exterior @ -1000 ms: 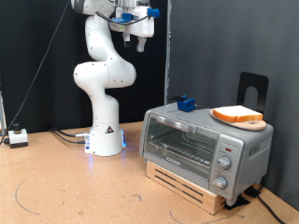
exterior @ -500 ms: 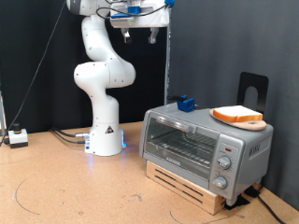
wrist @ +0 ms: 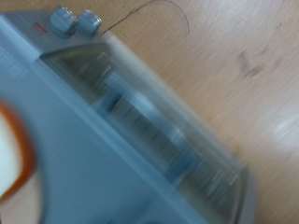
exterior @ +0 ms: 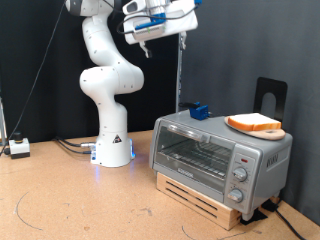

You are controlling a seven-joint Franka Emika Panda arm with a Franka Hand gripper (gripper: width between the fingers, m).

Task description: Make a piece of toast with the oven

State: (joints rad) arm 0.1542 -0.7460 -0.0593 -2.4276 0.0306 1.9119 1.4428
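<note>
The silver-grey oven (exterior: 215,155) stands on the wooden table at the exterior view's right, its glass door shut. The piece of toast (exterior: 254,123) lies on a round wooden board (exterior: 272,133) on the oven's roof. My gripper (exterior: 176,16) is high up at the exterior view's top, far above the oven and to the left of the toast, with nothing seen in it. The wrist view is blurred: it looks down on the oven (wrist: 121,112), its knobs (wrist: 75,19), and the toast's orange crust (wrist: 11,154). My fingers do not show there.
The oven rests on a low wooden pallet (exterior: 200,198). A small blue object (exterior: 198,110) sits at the oven's back edge, and a black stand (exterior: 270,95) rises behind it. The arm's white base (exterior: 112,150) and a white box (exterior: 18,148) are at the left.
The hand has swung towards the exterior view's right along the top of the picture and tilted. The oven and toast have not moved.
</note>
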